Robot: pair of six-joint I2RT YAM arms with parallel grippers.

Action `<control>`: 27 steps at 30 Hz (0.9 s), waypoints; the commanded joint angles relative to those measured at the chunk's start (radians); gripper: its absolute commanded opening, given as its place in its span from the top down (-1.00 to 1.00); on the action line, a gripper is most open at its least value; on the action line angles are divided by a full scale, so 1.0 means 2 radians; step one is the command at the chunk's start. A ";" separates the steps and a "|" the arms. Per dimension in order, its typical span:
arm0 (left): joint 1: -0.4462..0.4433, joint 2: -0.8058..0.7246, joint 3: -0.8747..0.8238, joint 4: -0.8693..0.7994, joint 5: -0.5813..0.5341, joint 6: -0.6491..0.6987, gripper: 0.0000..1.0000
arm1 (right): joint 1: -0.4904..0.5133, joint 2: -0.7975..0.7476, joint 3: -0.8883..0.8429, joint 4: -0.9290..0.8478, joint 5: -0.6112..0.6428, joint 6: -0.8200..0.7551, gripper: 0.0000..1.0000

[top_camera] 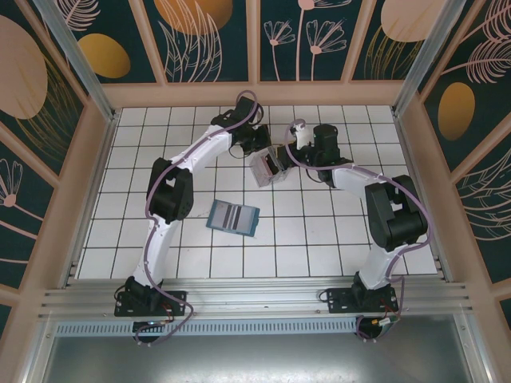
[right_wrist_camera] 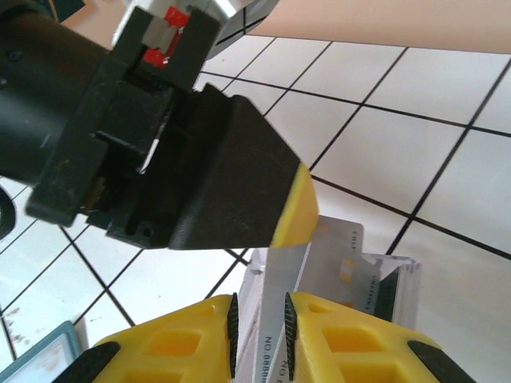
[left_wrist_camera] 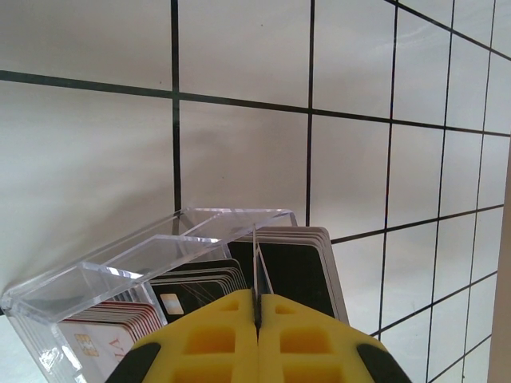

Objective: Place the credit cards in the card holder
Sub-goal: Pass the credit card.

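One teal card holder (top_camera: 232,216) lies flat on the tiles (top_camera: 104,239), nearer than the clear stand (left_wrist_camera: 120,267) and slightly to its left. Over the stand's rows of credit cards (left_wrist_camera: 299,267), the left gripper (left_wrist_camera: 257,303) is pinched tight on the top edge of one upright credit card (right_wrist_camera: 291,259). Just to the right, the right gripper (right_wrist_camera: 259,319) has its jaws slightly apart, one either side of that card.
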 commanded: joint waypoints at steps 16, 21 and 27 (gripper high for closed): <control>0.001 0.035 0.081 -0.041 0.000 0.010 1.00 | 0.001 -0.007 0.025 -0.044 -0.069 0.041 0.49; 0.001 0.038 0.083 -0.043 -0.001 0.010 1.00 | 0.002 0.008 0.046 -0.061 -0.089 0.049 0.49; 0.001 0.040 0.081 -0.043 -0.001 0.010 1.00 | 0.005 0.041 0.079 -0.079 -0.142 0.065 0.50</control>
